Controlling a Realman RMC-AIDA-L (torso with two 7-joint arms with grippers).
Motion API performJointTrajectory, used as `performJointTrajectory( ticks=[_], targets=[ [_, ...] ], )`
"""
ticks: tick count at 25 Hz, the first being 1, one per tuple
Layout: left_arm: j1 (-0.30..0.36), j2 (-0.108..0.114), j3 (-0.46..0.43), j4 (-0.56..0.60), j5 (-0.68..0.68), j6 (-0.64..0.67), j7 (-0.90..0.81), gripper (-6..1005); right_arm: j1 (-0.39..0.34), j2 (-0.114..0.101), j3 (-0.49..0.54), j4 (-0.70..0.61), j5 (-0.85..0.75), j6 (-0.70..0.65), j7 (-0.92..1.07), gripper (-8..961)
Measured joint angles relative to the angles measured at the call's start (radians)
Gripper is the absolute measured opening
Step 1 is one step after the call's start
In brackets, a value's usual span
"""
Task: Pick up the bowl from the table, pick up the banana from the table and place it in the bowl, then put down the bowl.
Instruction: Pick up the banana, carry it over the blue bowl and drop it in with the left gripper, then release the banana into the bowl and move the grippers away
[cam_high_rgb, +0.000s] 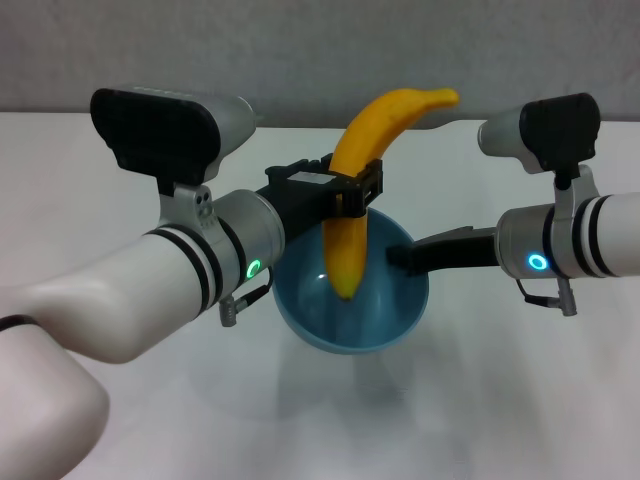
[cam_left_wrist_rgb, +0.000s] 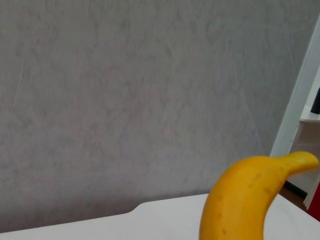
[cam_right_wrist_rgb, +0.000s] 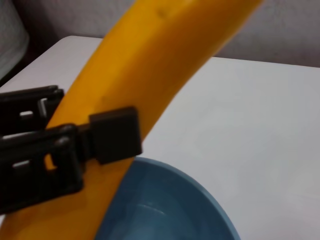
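Observation:
The light-blue bowl hangs above the white table, held at its right rim by my right gripper, which is shut on it. My left gripper is shut on the yellow-orange banana, holding it nearly upright with its lower end inside the bowl and its upper end curving right. The right wrist view shows the banana, the left gripper's black fingers on it, and the bowl's rim. The left wrist view shows only the banana's upper end.
The white table with a notch in its far edge runs up to a grey wall. A white frame or door edge stands to one side in the left wrist view.

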Motion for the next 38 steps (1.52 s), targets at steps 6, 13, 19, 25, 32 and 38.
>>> performJointTrajectory(
  ticks=[6, 13, 19, 25, 32, 38],
  targets=[
    [-0.006, 0.002, 0.001, 0.033, 0.000, -0.013, -0.004, 605, 0.000, 0.000, -0.002, 0.003, 0.008, 0.000, -0.001, 33],
    [-0.003, 0.005, 0.005, 0.056, 0.000, -0.049, -0.003, 624, -0.007, 0.000, 0.003, 0.008, 0.009, 0.006, -0.001, 33],
    [0.000, 0.006, 0.012, 0.054, 0.000, -0.056, 0.001, 641, -0.019, -0.002, 0.013, 0.002, 0.009, 0.007, 0.000, 33],
    [0.018, 0.006, 0.003, 0.046, 0.005, -0.074, 0.005, 748, -0.043, -0.005, 0.030, 0.000, 0.006, 0.008, 0.000, 33],
    [0.029, 0.011, -0.029, 0.038, 0.024, -0.082, 0.015, 884, -0.052, -0.004, 0.051, -0.013, -0.004, 0.012, -0.002, 33],
    [0.030, 0.008, -0.113, 0.045, 0.095, -0.002, 0.081, 884, -0.061, -0.008, 0.059, -0.036, -0.032, 0.048, -0.002, 33]
  ],
)
